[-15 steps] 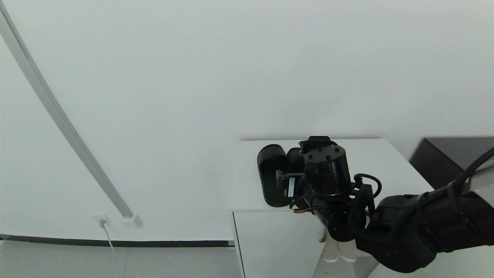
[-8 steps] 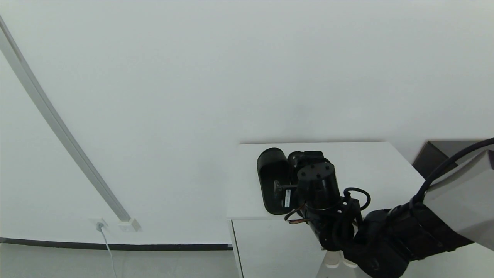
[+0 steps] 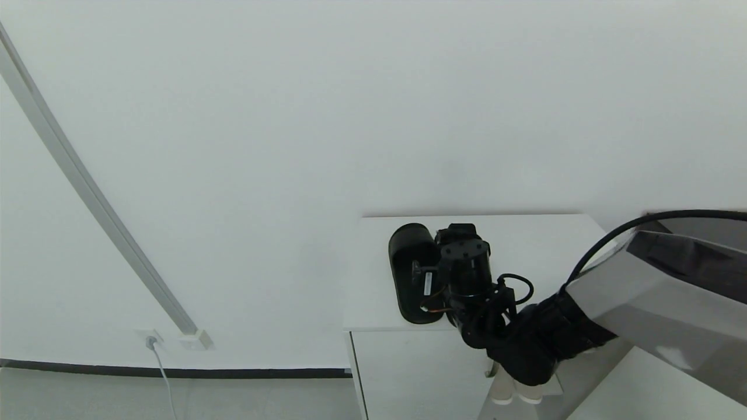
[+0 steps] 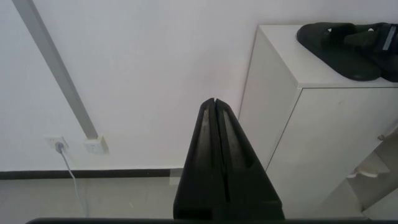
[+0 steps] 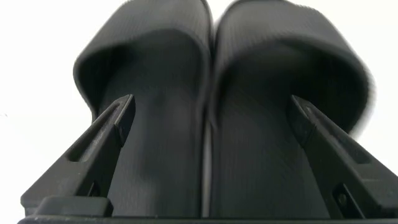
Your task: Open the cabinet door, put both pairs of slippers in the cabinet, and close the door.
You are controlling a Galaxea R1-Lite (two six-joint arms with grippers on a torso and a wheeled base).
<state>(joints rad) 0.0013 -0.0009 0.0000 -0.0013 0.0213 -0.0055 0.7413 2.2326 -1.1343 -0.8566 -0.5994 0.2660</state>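
Right arm has pushed farther in over the white cabinet (image 3: 554, 245) top.
Black slippers (image 3: 411, 274), a matte rounded pair lying side by side, sit at its front left; right gripper (image 5: 212, 106) spread wide, apparently straddling them; left gripper (image 4: 214, 101) pressed together, off beside the cabinet.

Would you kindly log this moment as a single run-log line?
right gripper: open, fingers straddling black slippers | slippers on cabinet top | left gripper: shut, empty
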